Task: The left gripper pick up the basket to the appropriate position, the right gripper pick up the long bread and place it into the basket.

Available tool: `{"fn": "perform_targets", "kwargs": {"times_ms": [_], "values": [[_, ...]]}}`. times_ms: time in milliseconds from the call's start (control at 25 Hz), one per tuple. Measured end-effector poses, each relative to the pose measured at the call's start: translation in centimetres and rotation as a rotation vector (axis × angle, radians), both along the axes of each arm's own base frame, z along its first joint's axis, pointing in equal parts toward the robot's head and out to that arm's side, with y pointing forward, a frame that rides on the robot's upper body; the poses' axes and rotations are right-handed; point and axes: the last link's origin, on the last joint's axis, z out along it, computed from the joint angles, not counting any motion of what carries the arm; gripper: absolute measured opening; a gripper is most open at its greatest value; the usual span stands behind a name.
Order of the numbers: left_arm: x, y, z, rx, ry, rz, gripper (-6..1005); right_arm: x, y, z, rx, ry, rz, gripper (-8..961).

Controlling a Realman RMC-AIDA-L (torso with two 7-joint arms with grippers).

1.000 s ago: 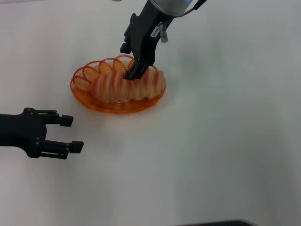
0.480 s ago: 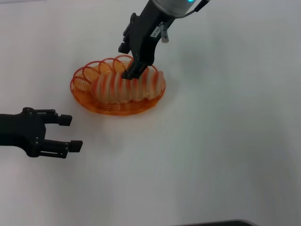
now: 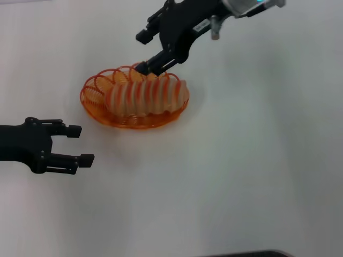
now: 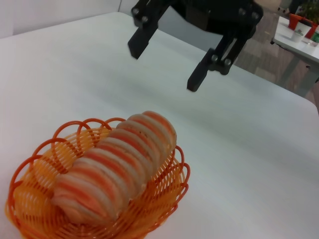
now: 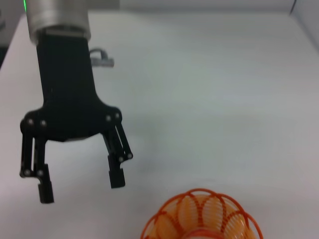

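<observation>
One basket [image 3: 96, 110], one long bread [image 3: 147, 96], two pincers.

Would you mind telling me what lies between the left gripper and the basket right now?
Nothing: in the head view, only bare white table separates the open left gripper from the basket, which holds the long bread.

The oval orange wire basket with its looped scalloped rim [image 3: 95, 91] is a bright, see-through orange all over, its thin wires forming a fine mesh lower down. The elongated tan ridged loaf [image 3: 148, 96] is pale tan crossed by orange-red stripes, band after band. The black two-fingered claw on the black arm [image 3: 75, 144], at about eight o'clock from the basket, is plain matt black. The black claw on the silver arm [image 3: 143, 52], at twelve o'clock, carries what looks like a small white label.
</observation>
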Motion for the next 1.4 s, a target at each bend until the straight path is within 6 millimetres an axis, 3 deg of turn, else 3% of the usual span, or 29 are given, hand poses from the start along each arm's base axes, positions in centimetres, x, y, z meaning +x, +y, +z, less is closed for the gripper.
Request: {"fn": "perform_targets", "kwargs": {"times_ms": [360,560,600,800,1200,1400], "values": [[0.2,0.4,0.0,0.038,-0.024,0.001,844,5.9,-1.9,3.2,0.033,0.234,-0.037,687],[0.1,0.6,0.4,0.072,-0.044,0.010,843,10.8,-5.0,5.2,0.051,0.350,-0.093,686],[0.0,0.6,0.6,0.089,-0.050,0.015,843,10.8,-5.0,5.2,0.051,0.350,-0.093,686],[-0.5,0.7,1.4,0.145,-0.071,0.036,843,14.5,-8.3,6.8,0.081,0.445,-0.127,686],[-1.8,0.0,2.3,0.234,-0.100,0.075,844,21.0,-14.0,7.3,0.173,0.456,-0.291,686],[-1.9,-0.5,2.5,0.255,-0.125,0.069,843,22.8,-15.3,8.2,0.264,0.474,-0.337,686]]}}
